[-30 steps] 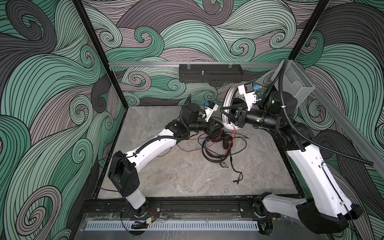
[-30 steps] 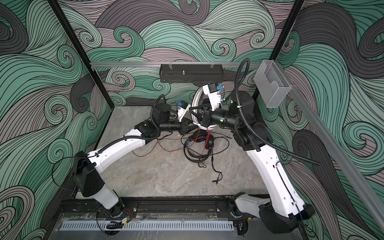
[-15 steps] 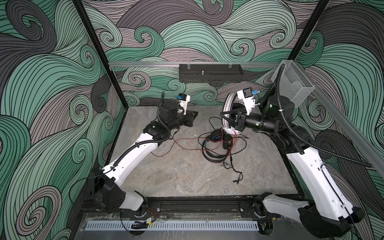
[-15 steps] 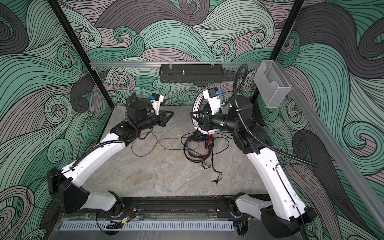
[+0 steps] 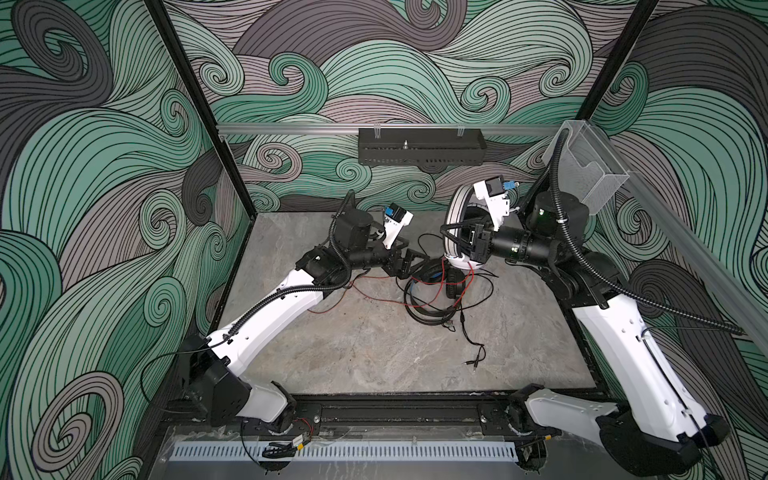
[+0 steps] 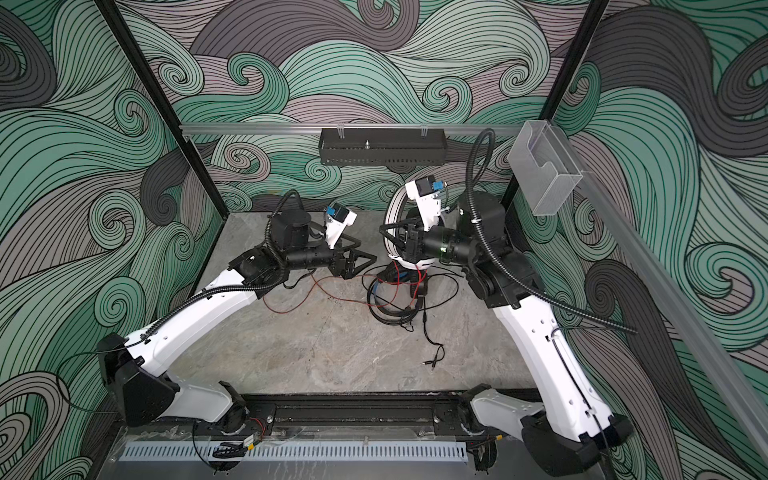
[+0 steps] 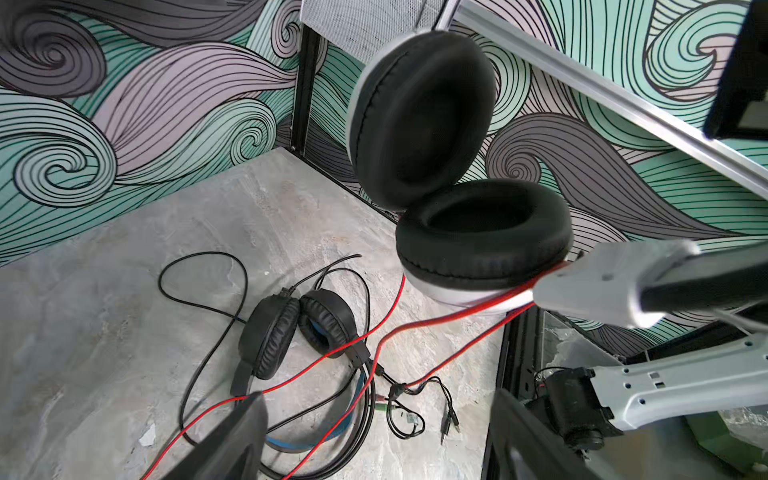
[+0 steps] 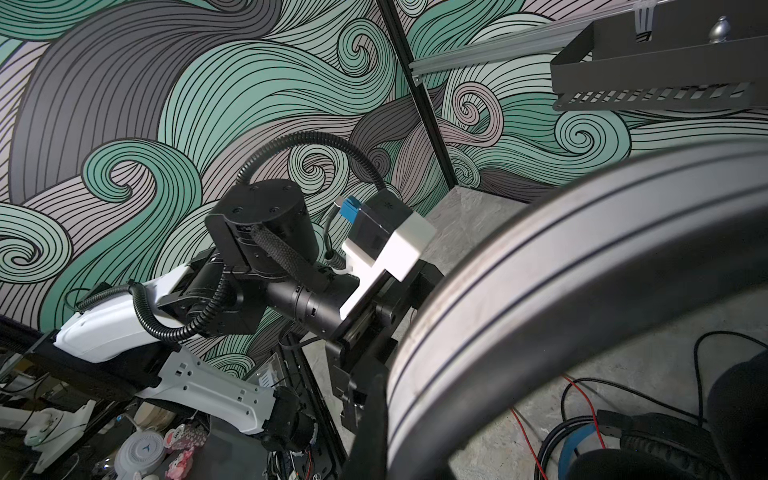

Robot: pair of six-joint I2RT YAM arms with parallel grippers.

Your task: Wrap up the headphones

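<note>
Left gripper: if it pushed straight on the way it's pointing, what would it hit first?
Most likely the slack red cord crossing just ahead of the open left gripper. Beyond it the black headset lies on the table; the white headset hangs higher. Depth is hard to judge.

In both top views the grey, stone-patterned tabletop [image 5: 365, 357] fills the middle, shut in by walls [image 5: 395, 62] printed with green, grey and mauve waves. At twelve o'clock a black slotted tray [image 5: 419, 146] hangs from a silver rail [image 5: 291, 128] across the back wall, and at about two o'clock a clear plastic box [image 5: 590, 170] is fixed to the side rail. A white slotted strip [image 5: 340, 451] runs along the front edge at six o'clock, and black posts [image 5: 199, 104] rise at eleven and one o'clock.
</note>
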